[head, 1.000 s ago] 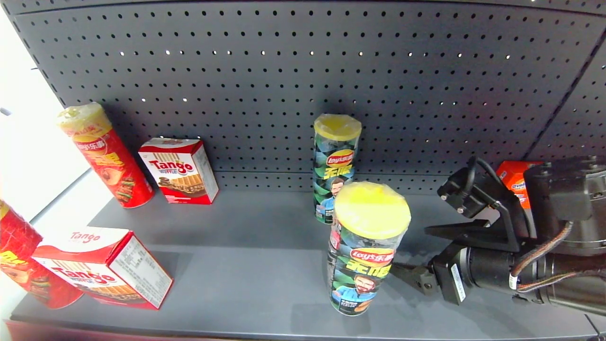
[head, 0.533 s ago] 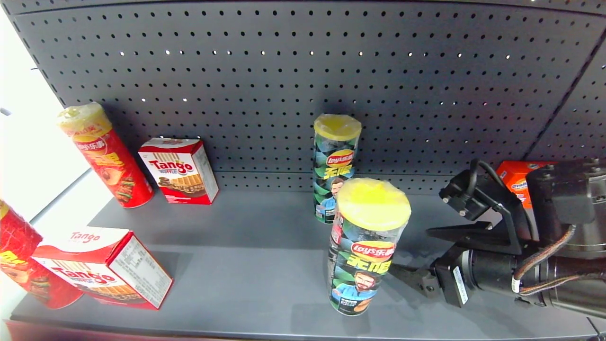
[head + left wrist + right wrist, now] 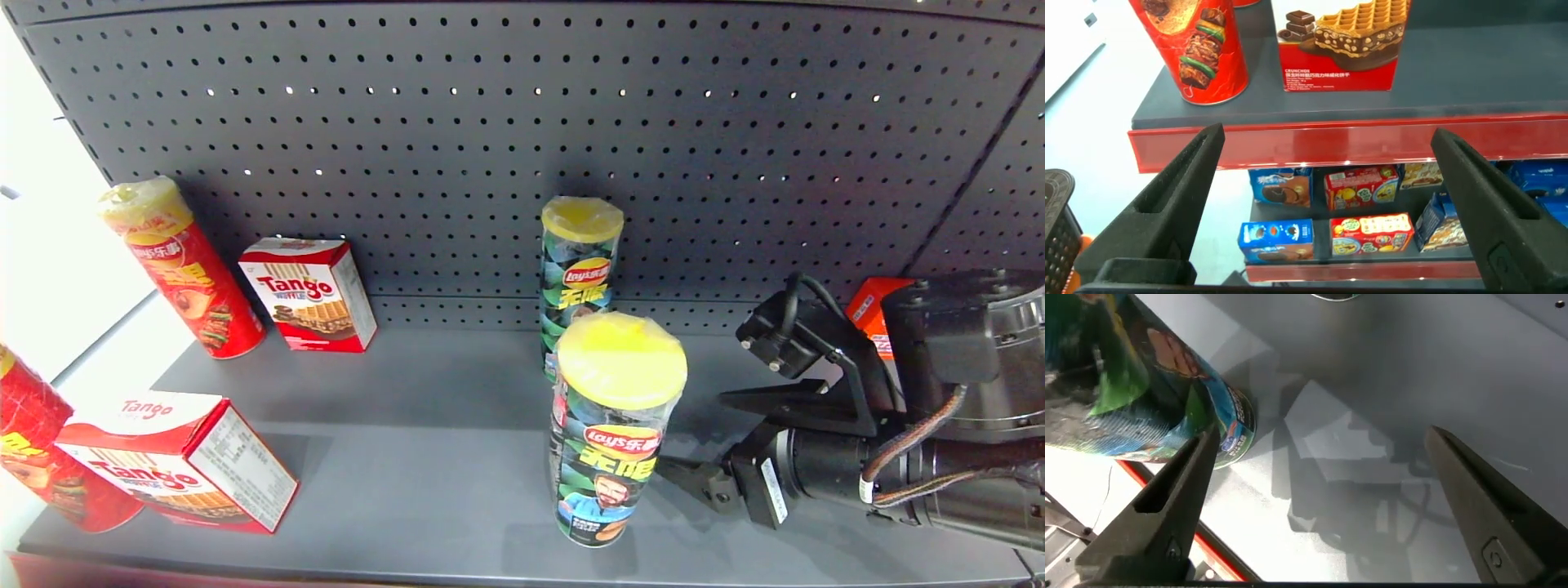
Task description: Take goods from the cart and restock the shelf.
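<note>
A green chip can with a yellow lid (image 3: 612, 433) stands near the front of the grey shelf (image 3: 424, 457), and a second, matching can (image 3: 581, 269) stands behind it by the back wall. My right gripper (image 3: 694, 433) lies low on the shelf just right of the front can, open. In the right wrist view the can's base (image 3: 1167, 400) sits against the outer side of one finger (image 3: 1167, 506), and only bare shelf lies between the fingers of the gripper (image 3: 1321, 437). My left gripper (image 3: 1327, 135) hangs open in front of the shelf's red front edge (image 3: 1347, 147).
Two red chip cans (image 3: 184, 269) (image 3: 41, 449) and two wafer boxes (image 3: 310, 294) (image 3: 180, 461) occupy the shelf's left part. An orange box (image 3: 869, 314) stands behind my right arm. A perforated panel (image 3: 522, 122) closes the back. Lower shelves hold small boxes (image 3: 1360, 188).
My right arm has slid a little to the left, and the front green can has shifted left with it, now partly covering the rear can.
</note>
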Controlling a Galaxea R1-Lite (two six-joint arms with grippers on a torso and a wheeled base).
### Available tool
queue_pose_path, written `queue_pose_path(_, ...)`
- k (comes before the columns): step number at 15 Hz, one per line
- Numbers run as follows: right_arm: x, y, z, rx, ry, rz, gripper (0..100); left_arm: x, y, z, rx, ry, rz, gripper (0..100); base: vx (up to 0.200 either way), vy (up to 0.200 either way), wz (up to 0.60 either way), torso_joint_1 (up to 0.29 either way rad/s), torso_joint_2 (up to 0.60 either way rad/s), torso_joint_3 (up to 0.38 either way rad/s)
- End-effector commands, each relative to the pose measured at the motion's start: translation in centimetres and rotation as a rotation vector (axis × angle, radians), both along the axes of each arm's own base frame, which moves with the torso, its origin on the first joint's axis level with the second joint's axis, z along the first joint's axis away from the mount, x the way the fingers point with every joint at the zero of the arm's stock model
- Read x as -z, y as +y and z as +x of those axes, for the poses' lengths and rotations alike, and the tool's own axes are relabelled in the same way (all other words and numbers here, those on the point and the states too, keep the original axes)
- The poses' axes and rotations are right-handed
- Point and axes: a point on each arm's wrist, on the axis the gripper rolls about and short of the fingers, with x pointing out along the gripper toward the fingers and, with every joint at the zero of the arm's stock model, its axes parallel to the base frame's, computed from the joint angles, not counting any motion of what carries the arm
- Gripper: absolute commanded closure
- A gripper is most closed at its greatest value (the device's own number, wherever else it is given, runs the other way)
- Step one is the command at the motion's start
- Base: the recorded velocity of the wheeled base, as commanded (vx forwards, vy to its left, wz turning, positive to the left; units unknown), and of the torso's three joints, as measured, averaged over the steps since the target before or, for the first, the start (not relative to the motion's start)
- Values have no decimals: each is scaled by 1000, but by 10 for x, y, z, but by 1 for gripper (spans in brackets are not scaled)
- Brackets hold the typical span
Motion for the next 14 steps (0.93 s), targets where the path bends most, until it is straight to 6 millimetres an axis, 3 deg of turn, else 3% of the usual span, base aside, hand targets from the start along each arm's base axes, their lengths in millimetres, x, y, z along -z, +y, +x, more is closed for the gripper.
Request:
queue_pose_path(1, 4, -5, -5, 2, 8, -9, 0, 0, 0, 0, -1, 2, 0, 0, 0, 0, 0, 0, 0, 0)
queue_pose_path(5, 8, -16, -17, 2, 9, -15, 0, 0, 0, 0, 1, 2, 1, 0, 0, 0, 0, 0, 0, 0)
queue_pose_path(10, 1, 5, -7, -33, -2, -5, 0, 0, 0, 0, 1, 2, 0, 0, 0, 0, 0, 0, 0, 0)
queue_pose_path(14, 1, 11, -6, -43, 1, -6, 0, 0, 0, 0, 1, 2, 0, 0, 0, 0, 0, 0, 0, 0)
